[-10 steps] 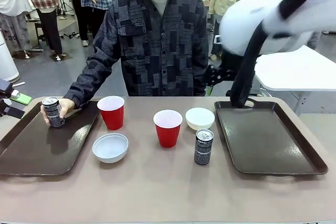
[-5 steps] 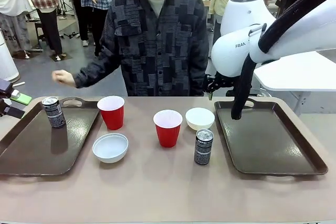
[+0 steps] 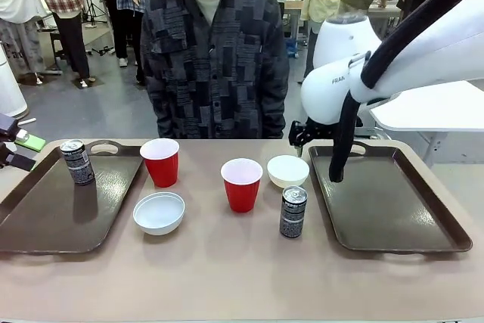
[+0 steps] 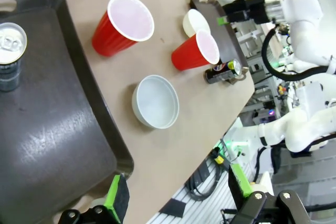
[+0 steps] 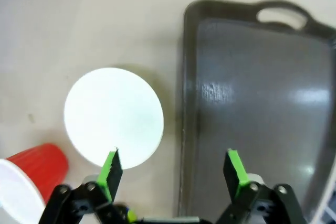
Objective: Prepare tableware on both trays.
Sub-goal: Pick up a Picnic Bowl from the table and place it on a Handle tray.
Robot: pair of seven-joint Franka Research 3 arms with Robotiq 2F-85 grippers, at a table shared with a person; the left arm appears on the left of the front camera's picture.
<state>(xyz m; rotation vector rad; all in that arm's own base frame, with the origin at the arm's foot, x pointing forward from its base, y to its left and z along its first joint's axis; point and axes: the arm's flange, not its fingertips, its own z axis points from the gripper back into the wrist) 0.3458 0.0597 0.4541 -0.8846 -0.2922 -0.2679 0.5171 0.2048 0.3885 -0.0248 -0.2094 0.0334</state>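
My right gripper (image 5: 173, 167) hangs with its green-padded fingers (image 5: 111, 167) spread wide, gripping nothing. In the right wrist view, the small round white bowl (image 5: 113, 116) sits on the table just ahead of one finger. The long rim of the dark brown rectangular plastic tray (image 5: 252, 103) runs up between the two fingers. So I am above the strip where bowl and tray lie side by side, close but apart. A red plastic cup (image 5: 39, 163) shows at the lower corner, near the bowl.

From the front, the white right arm (image 3: 340, 81) reaches over that tray's far corner on the bowl's side.

My left gripper (image 4: 176, 195) is also parted and empty, high over the near edge of the tan table (image 3: 227, 277), beside the second brown tray (image 4: 47, 129). A slim black drink can with a silver top (image 4: 10, 51) stands upright towards that tray's far end.

On the table between the trays, the second red cup (image 3: 161, 162) stands just beside the second tray's far corner. The second white bowl (image 3: 159, 212) lies nearer me, by that tray's rim. The second can (image 3: 293, 212) stands upright just in front of the first bowl.

A person in a dark patterned shirt (image 3: 215, 58) stands at the far side.
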